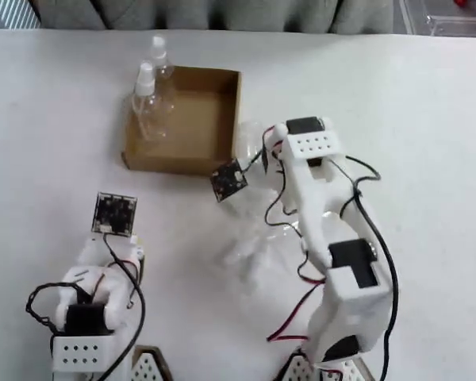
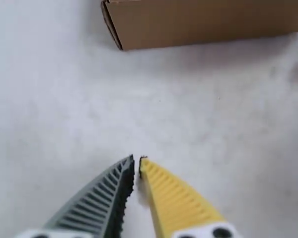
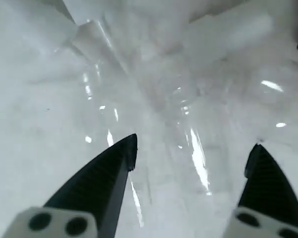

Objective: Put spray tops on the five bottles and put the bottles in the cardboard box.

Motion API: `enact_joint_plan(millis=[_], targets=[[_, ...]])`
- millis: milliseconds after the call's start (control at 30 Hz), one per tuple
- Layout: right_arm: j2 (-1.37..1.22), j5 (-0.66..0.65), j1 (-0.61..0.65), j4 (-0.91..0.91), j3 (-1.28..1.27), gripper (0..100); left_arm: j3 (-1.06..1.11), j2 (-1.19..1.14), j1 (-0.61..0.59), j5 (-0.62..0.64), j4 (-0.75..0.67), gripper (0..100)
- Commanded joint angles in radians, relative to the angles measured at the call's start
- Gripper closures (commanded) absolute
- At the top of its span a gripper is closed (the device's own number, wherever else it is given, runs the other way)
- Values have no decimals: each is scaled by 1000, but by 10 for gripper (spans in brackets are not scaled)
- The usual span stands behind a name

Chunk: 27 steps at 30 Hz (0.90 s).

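The cardboard box (image 1: 222, 119) sits open at the back middle of the table. Two clear bottles with white spray tops (image 1: 151, 107) (image 1: 160, 57) are at its far left corner. More clear bottles (image 1: 250, 238) lie in a loose heap on the table beside the right arm (image 1: 325, 206). My right gripper (image 3: 193, 144) is open just above this heap, its black fingers on either side of a clear bottle (image 3: 188, 114) without touching it. My left gripper (image 2: 137, 159) is shut on nothing, low over bare table in front of the box (image 2: 203, 22).
The left arm (image 1: 87, 309) rests at the front left corner. Loose red and black cables (image 1: 289, 317) hang beside the right arm. Bare white table stretches to the left of the box and to the far right.
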State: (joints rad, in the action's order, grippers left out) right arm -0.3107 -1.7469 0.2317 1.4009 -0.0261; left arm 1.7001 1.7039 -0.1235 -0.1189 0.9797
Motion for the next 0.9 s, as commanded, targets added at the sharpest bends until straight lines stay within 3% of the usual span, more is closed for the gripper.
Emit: enact_joint_plan(millis=[0,133,233,333,600,733,867], targets=[[-65,-11,-19,15,80,682,-2,19,7,-15,6,977],[-154,-5,-31,18,152,713,-2,19,7,-17,6,977],[-157,25,-45,22,201,834,-2,19,7,-17,6,976],[-127,137,-62,22,253,985,-2,19,7,-17,6,976],[31,299,-90,117,321,982,-2,19,7,-18,6,976],[139,566,-59,179,322,982,-2,19,4,-18,6,976],[254,942,2,228,322,982,-2,19,4,-18,6,976]])
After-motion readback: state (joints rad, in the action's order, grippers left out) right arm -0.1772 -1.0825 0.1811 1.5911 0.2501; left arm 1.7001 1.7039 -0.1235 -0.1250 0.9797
